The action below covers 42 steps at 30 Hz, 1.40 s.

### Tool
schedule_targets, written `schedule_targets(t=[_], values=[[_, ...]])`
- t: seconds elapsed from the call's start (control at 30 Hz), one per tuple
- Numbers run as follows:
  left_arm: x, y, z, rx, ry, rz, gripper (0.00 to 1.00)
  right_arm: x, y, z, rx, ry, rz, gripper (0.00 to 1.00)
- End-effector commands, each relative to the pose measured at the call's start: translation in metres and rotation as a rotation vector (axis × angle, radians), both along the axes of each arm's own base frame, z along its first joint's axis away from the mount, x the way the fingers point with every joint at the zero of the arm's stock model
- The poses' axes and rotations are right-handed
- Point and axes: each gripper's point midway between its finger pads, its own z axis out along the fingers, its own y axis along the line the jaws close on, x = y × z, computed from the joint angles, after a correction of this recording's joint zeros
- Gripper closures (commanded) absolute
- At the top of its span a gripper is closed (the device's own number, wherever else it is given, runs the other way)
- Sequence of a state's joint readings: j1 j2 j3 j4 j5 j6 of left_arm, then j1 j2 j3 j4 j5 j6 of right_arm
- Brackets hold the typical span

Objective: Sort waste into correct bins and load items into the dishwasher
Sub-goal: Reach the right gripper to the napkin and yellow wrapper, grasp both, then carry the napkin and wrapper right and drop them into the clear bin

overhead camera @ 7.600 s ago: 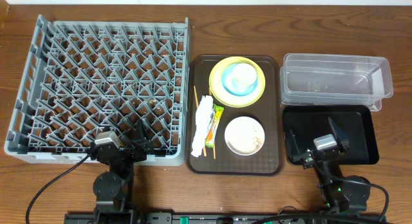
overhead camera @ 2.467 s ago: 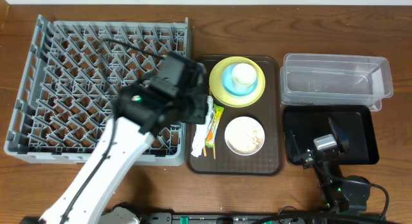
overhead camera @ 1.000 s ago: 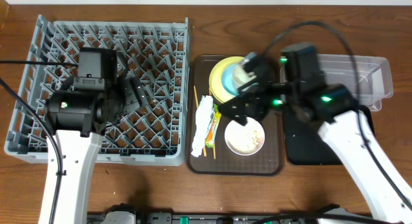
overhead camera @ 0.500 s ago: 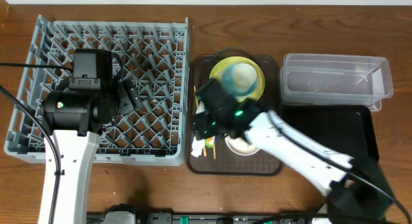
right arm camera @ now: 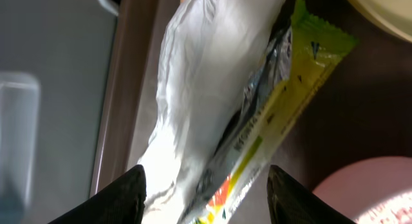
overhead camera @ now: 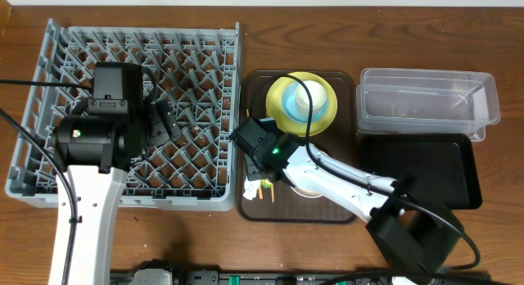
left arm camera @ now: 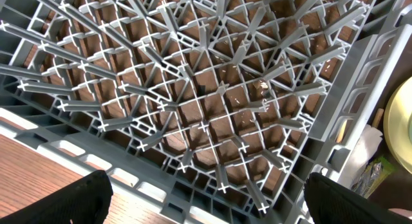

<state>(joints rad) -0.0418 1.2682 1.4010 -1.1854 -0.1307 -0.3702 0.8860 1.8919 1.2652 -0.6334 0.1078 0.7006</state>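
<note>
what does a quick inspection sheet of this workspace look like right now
surface: wooden table
job's things: grey dish rack holds nothing; yellow-green plate carries the blue bowl and white cup; napkin and wrapper lie side by side; white bowl partly hidden; clear tub and black tray hold nothing
clutter: nothing seen beyond the brown tray under the dishes
grippers: left gripper open above the rack, holding nothing; right gripper closing, fingers either side of napkin and wrapper
cables: black cable runs from the left edge to the left arm; second cable loops over the plate
surroundings: nothing seen
</note>
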Motion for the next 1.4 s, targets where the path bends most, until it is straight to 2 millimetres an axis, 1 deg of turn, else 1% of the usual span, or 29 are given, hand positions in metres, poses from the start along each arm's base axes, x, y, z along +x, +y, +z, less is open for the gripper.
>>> schedule_targets(t=[0.0,0.13,0.33,0.37,0.4,0.43,0.47,0.5,0.53,0.57,0.67,0.7,0.8,0.83,0.9,0.93,0.97,1.03,1.1,1.17,1.2,1.23,1.3,1.33,1.37], values=[[-0.001,0.003,-0.002,0.010,0.010,0.015,0.02,0.006,0.003,-0.007,-0.008,-0.015,-0.032,0.43],[-0.001,0.003,-0.002,0.010,0.010,0.015,0.02,0.010,0.007,-0.013,-0.001,-0.021,-0.031,0.45],[-0.001,0.003,-0.002,0.010,0.010,0.015,0.02,0.012,0.010,-0.025,-0.005,-0.018,-0.031,0.60],[-0.001,0.003,-0.002,0.010,0.010,0.015,0.02,0.012,0.010,-0.025,-0.005,-0.019,-0.030,0.65],[-0.001,0.003,-0.002,0.010,0.010,0.015,0.02,0.014,0.011,-0.024,-0.002,-0.028,-0.028,0.73],[-0.001,0.003,-0.002,0.010,0.010,0.015,0.02,0.015,0.011,-0.023,-0.002,-0.035,-0.029,0.77],[-0.001,0.003,-0.002,0.010,0.010,0.015,0.02,0.017,0.011,-0.021,-0.004,-0.049,-0.025,0.88],[-0.001,0.003,-0.002,0.010,0.010,0.014,0.02,0.019,0.011,-0.019,-0.004,-0.060,-0.018,0.94],[-0.001,0.003,-0.002,0.010,0.010,0.015,0.02,0.021,0.012,-0.016,-0.002,-0.068,-0.010,0.99],[-0.001,0.003,-0.002,0.010,0.010,0.015,0.02,0.023,0.013,-0.013,0.002,-0.074,-0.004,0.99],[-0.001,0.003,-0.002,0.010,0.010,0.014,0.02,0.030,0.016,0.006,0.028,-0.107,0.014,0.99],[-0.001,0.003,-0.002,0.010,0.010,0.014,0.02,0.033,0.017,0.016,0.045,-0.123,0.010,0.99],[-0.001,0.003,-0.002,0.010,0.010,0.014,0.02,0.042,0.021,0.056,0.109,-0.196,0.025,0.99],[-0.001,0.003,-0.002,0.010,0.010,0.015,0.02,0.047,0.021,0.075,0.139,-0.234,0.030,0.99],[-0.001,0.003,-0.002,0.010,0.010,0.015,0.02,0.057,0.016,0.102,0.180,-0.294,0.018,0.99],[-0.001,0.003,-0.002,0.010,0.010,0.015,0.02,0.062,0.010,0.117,0.191,-0.329,0.000,0.99],[-0.001,0.003,-0.002,0.010,0.010,0.014,0.02,0.067,0.003,0.125,0.191,-0.353,-0.020,0.99],[-0.001,0.003,-0.002,0.010,0.010,0.014,0.02,0.081,-0.021,0.146,0.164,-0.424,-0.072,0.99],[-0.001,0.003,-0.002,0.010,0.010,0.015,0.02,0.098,-0.052,0.160,0.121,-0.480,-0.138,0.99],[-0.001,0.003,-0.002,0.010,0.010,0.014,0.02,0.113,-0.080,0.168,0.101,-0.504,-0.208,0.99],[-0.001,0.003,-0.002,0.010,0.010,0.015,0.02,0.125,-0.104,0.170,0.092,-0.511,-0.268,0.99],[-0.001,0.003,-0.002,0.010,0.010,0.015,0.02,0.131,-0.117,0.171,0.091,-0.512,-0.301,0.99],[-0.001,0.003,-0.002,0.010,0.010,0.014,0.02,0.147,-0.153,0.170,0.100,-0.499,-0.397,0.99],[-0.001,0.003,-0.002,0.010,0.010,0.015,0.02,0.155,-0.176,0.168,0.123,-0.483,-0.475,0.99],[-0.001,0.003,-0.002,0.010,0.010,0.015,0.02,0.160,-0.191,0.167,0.138,-0.473,-0.527,0.99]])
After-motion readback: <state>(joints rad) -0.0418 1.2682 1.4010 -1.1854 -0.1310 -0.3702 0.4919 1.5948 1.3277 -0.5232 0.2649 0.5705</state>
